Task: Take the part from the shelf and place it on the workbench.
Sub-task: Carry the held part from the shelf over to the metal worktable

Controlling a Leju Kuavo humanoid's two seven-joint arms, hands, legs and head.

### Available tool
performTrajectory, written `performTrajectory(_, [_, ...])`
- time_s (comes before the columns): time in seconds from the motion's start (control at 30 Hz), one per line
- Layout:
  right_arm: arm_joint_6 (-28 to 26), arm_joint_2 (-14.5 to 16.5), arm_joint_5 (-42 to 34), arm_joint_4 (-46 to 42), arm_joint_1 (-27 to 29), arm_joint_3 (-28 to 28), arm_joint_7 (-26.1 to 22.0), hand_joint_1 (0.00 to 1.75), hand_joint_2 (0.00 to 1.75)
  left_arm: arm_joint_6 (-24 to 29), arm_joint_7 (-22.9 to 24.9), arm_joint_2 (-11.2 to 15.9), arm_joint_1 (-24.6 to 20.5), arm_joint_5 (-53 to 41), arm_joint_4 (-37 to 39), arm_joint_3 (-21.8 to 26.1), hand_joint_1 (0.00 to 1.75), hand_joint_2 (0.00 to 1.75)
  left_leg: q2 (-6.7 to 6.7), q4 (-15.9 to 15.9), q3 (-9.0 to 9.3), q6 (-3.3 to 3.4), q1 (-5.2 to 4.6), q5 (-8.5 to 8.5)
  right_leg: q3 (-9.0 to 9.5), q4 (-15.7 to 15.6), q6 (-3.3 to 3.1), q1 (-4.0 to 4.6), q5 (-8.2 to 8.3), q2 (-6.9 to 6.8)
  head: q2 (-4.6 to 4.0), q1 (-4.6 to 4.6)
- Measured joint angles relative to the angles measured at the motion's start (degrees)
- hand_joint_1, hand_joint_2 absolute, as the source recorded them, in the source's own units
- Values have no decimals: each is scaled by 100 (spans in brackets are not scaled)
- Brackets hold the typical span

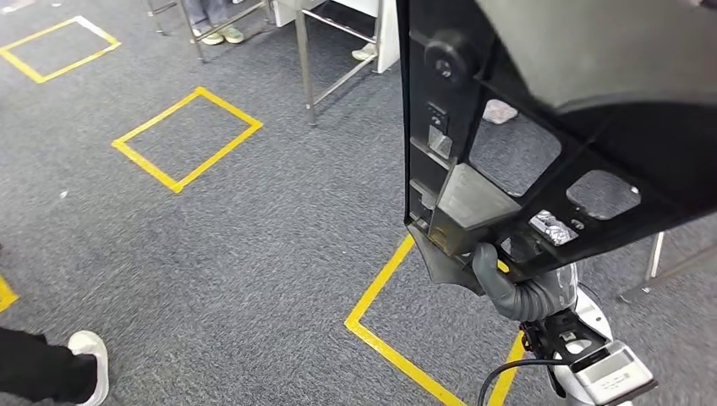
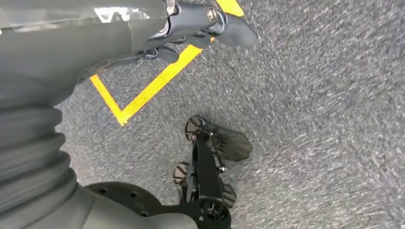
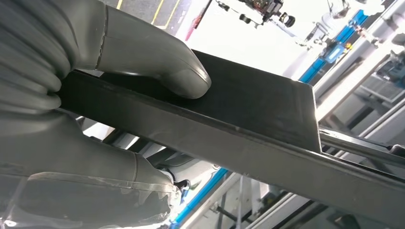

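One large black moulded plastic part (image 1: 507,135) with several cut-out openings is carried upright in the air over the grey carpet floor (image 1: 254,228), on the robot's right side. The right hand (image 1: 495,275) grips its lower edge; in the right wrist view the thick grey thumb presses on one face of the part (image 3: 248,109) and the fingers (image 3: 95,186) clamp the other. The left hand (image 2: 191,21) hangs over the floor, fingers curled in on nothing. Four yellow tape squares (image 1: 188,138) mark the carpet. A metal table leg (image 1: 304,63) stands ahead, with open carpet before it. One white shoe (image 1: 91,359) sits at the lower left.
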Motion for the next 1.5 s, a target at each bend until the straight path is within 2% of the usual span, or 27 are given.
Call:
performTrajectory(0.07, [18, -2, -82, 56, -58, 1, 0, 175, 175, 4, 8, -8, -8, 0, 0, 0, 0, 175, 138, 28, 2, -19, 1, -29, 172, -317, 24, -17, 256, -60, 0, 1])
performTrajectory(0.13, [12, -2, -120, 99, -129, 1, 5, 175, 175, 8, 8, -23, -17, -2, 0, 0, 0, 175, 250, 84, 6, -68, -16, -79, 587, -1102, -4, 3, 571, -279, 0, 0])
performTrajectory(0.2, [-11, -2, -143, 127, -170, 0, 18, 175, 175, 15, 6, -36, -23, -8, 0, 0, 0, 175, 340, 123, 13, -130, -44, -124, 782, -1497, -77, 43, 662, -404, 0, -6])
performTrajectory(0.27, [-37, -2, -156, 149, -156, -2, 43, 175, 175, 21, 7, -42, -30, -16, 0, -1, 0, 175, 431, 119, 38, -188, -52, -143, 769, -1514, -148, 62, 662, -302, 0, -11])
performTrajectory(0.3, [-48, -2, -158, 157, -142, -3, 53, 175, 175, 23, 7, -43, -39, -19, 0, -1, 0, 175, 409, 137, 47, -221, -40, -171, 774, -1531, -177, 53, 674, -246, 0, -11])
performTrajectory(0.37, [-70, -1, -161, 167, -132, -3, 61, 175, 175, 24, 6, -47, -49, -23, 0, -2, 0, 175, 190, 406, -51, -281, -8, -367, 789, -1566, -236, 20, 700, -138, 0, -27])
performTrajectory(0.4, [-80, 1, -162, 172, -131, -2, 62, 175, 175, 25, 7, -50, -46, -25, 0, -2, 0, 175, 33, 727, -194, -304, 7, -549, 793, -1574, -258, 11, 708, -87, 0, -39])
performTrajectory(0.47, [-90, 15, -161, 192, -134, 2, 74, 175, 175, 23, 12, -55, -21, -28, 0, -2, 0, 175, -111, 1549, -584, -331, 14, -905, 788, -1572, -280, 14, 711, 40, 0, -56])
performTrajectory(0.5, [-89, 25, -157, 207, -134, 3, 94, 175, 175, 23, 17, -55, -8, -31, 0, -2, 0, 175, -125, 1809, -720, -336, 14, -958, 790, -1569, -282, 17, 711, 114, 0, -57])
performTrajectory(0.53, [-88, 38, -145, 221, -137, 4, 123, 175, 175, 22, 25, -55, -1, -38, 0, -2, 0, 175, -130, 1848, -755, -334, 15, -889, 795, -1564, -281, 18, 712, 192, 0, -60])
performTrajectory(0.6, [-85, 73, -106, 241, -155, 10, 198, 175, 175, 22, 41, -55, -3, -58, 0, -2, 0, 175, -207, 1256, -515, -312, 26, -475, 807, -1549, -264, 13, 710, 345, 0, -65])
performTrajectory(0.67, [-82, 112, -68, 246, -192, 23, 253, 175, 175, 16, 49, -57, -9, -73, 0, -3, 0, 175, -455, 502, -190, -273, 44, -162, 794, -1523, -214, 17, 709, 487, 1, -64])
performTrajectory(0.73, [-82, 132, -48, 253, -215, 34, 280, 175, 175, -1, 48, -64, -8, -82, 0, -4, 0, 175, -578, 228, -75, -221, 38, -121, 754, -1516, -136, 9, 728, 612, 1, -64])
performTrajectory(0.8, [-82, 136, -41, 259, -209, 37, 288, 175, 175, -22, 39, -82, -13, -87, 0, -8, 0, 175, -462, 191, -62, -146, 32, -95, 723, -1527, -57, -10, 752, 682, 1, -65])
performTrajectory(0.87, [-86, 136, -37, 260, -208, 34, 286, 175, 175, -32, 24, -101, -27, -91, 0, -14, 0, 175, -326, 134, -47, -55, 43, -50, 621, -1334, -14, 10, 623, 451, 0, -44])
performTrajectory(0.93, [-89, 136, -34, 263, -209, 31, 281, 175, 175, -33, 11, -107, -18, -103, 0, -16, 0, 175, -179, 107, -50, -2, 32, -34, 309, -673, 4, 32, 262, 110, 0, -18])
performTrajectory(1.0, [-89, 136, -32, 276, -194, 31, 278, 175, 175, -37, 8, -107, 5, -116, 0, -15, 0, 175, -23, 110, -61, 10, 9, -39, -19, 32, 21, 27, -13, 1, 0, -11])
performTrajectory(1.03, [-89, 136, -30, 284, -184, 31, 274, 175, 175, -41, 8, -107, 9, -119, 0, -16, 0, 175, 53, 111, -63, 10, 1, -42, -55, 132, 23, 26, -5, -14, 0, -11])
performTrajectory(1.07, [-90, 136, -27, 289, -176, 31, 269, 175, 175, -46, 8, -108, 6, -120, 0, -16, 0, 175, 126, 112, -60, 9, -4, -47, 39, -21, 16, 27, 112, -36, 0, -11])
performTrajectory(1.13, [-91, 136, -17, 293, -173, 31, 252, 175, 175, -66, 2, -109, -9, -122, 0, -19, 0, 175, 250, 115, -39, -12, -20, -65, 498, -845, -31, 53, 453, -226, 1, -10])
performTrajectory(1.2, [-96, 136, -10, 292, -182, 31, 237, 175, 175, -91, -10, -111, -20, -127, 0, -21, 0, 175, 352, 123, -17, -59, -49, -92, 834, -1477, -104, 100, 636, -403, 1, -19])
performTrajectory(1.23, [-99, 136, -10, 292, -188, 31, 233, 175, 175, -99, -15, -112, -23, -130, 0, -22, 0, 175, 398, 124, -8, -87, -60, -102, 875, -1576, -134, 121, 641, -423, 0, -22])
performTrajectory(1.3, [-103, 136, -10, 291, -194, 30, 229, 175, 175, -112, -23, -112, -36, -138, 0, -27, 0, 175, 490, 120, 9, -144, -63, -121, 859, -1587, -183, 116, 664, -291, 1, -26])
performTrajectory(1.33, [-104, 137, -10, 289, -197, 29, 229, 175, 175, -117, -30, -109, -44, -143, 0, -31, 0, 175, 445, 155, 8, -177, -55, -161, 868, -1611, -209, 99, 681, -232, 1, -27])
performTrajectory(1.37, [-105, 140, -10, 289, -207, 28, 228, 175, 175, -122, -37, -108, -51, -150, 0, -35, 0, 175, 332, 284, -36, -208, -45, -258, 877, -1634, -236, 76, 700, -174, 1, -33])
performTrajectory(1.43, [-107, 157, -10, 292, -223, 27, 226, 175, 175, -129, -46, -104, -50, -171, 0, -40, 0, 175, 18, 888, -290, -262, -17, -605, 887, -1659, -272, 50, 723, -59, 0, -50])
performTrajectory(1.5, [-107, 174, -10, 310, -217, 28, 222, 175, 175, -133, -45, -104, -25, -185, 0, -44, 0, 175, -106, 1632, -640, -289, -5, -901, 878, -1648, -283, 50, 726, 80, 0, -61])
